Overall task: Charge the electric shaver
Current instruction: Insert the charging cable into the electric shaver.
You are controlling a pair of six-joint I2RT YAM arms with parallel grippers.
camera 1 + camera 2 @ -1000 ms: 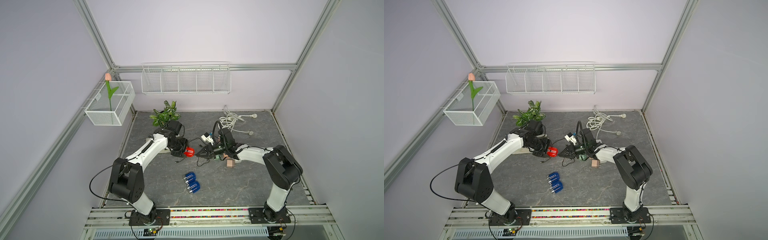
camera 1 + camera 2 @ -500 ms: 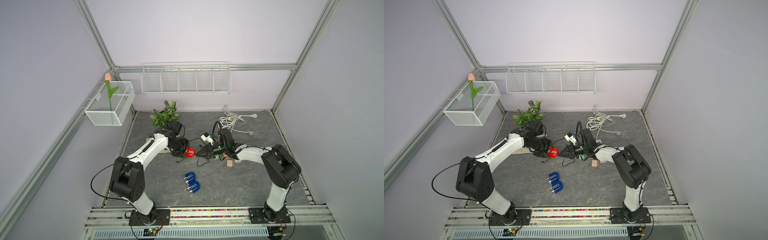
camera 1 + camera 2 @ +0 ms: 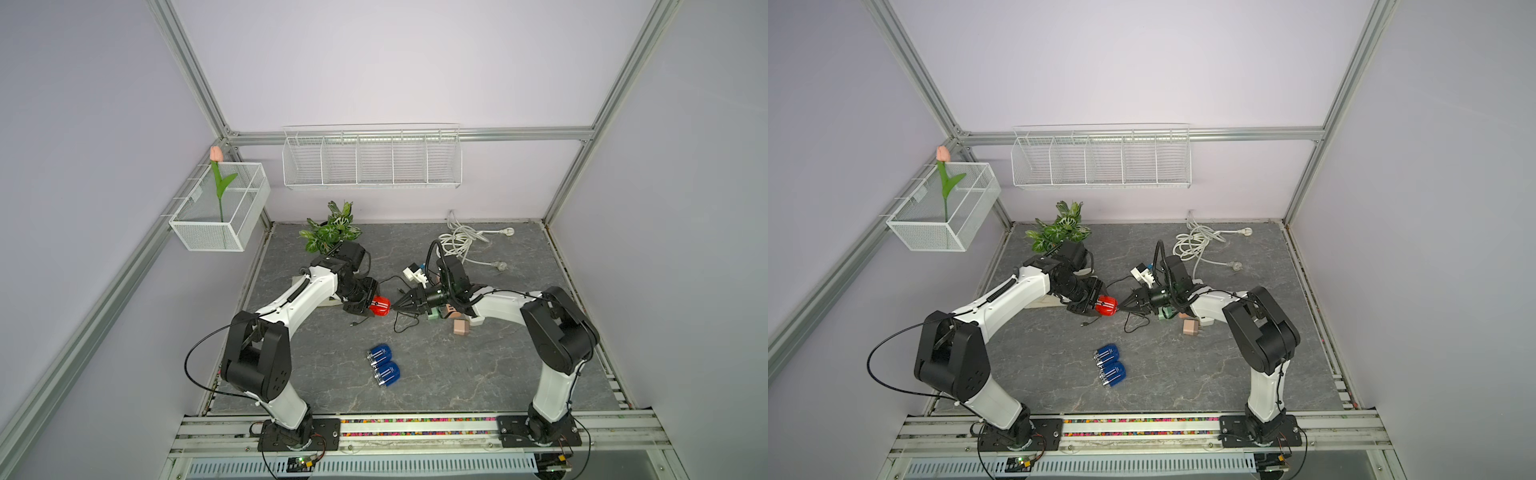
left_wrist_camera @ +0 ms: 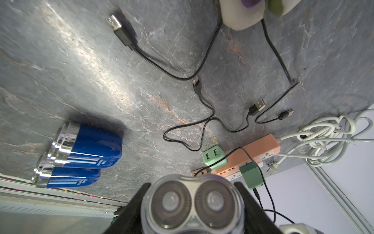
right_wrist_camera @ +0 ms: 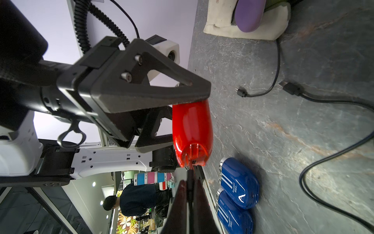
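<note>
In both top views, a glossy red electric shaver point(image 3: 381, 307) is held over the grey stone-patterned surface point(image 3: 478, 374) by the left claw point(image 3: 371, 306), whose jaws are set part-way apart and clamped on its body. The right claw point(image 3: 398, 307), pinched nearly closed, is pointed at the shaver's free end; what is pinched cannot be made out here. In the left wrist view, the shaver point(image 4: 192, 202) is shown head-on, twin round cutters facing the lens, between two black fingers point(image 4: 131, 210). Two dark blue shavers point(image 4: 89, 147) lying side by side, a salmon-coloured power strip point(image 4: 257, 152) and loose black cables point(image 4: 126, 40) are seen beyond, but the charging port is hidden. In the right wrist view, the missing part is supplied: a small black plug point(image 5: 189, 174) is gripped between the right claw's tips and is met with the socket at the shaver's rounded base. Insertion is judged to be the step in hand; whether the plug is fully seated cannot be told. A straight push along the shaver's axis is called for next, with a firm hold by the left claw.
</note>
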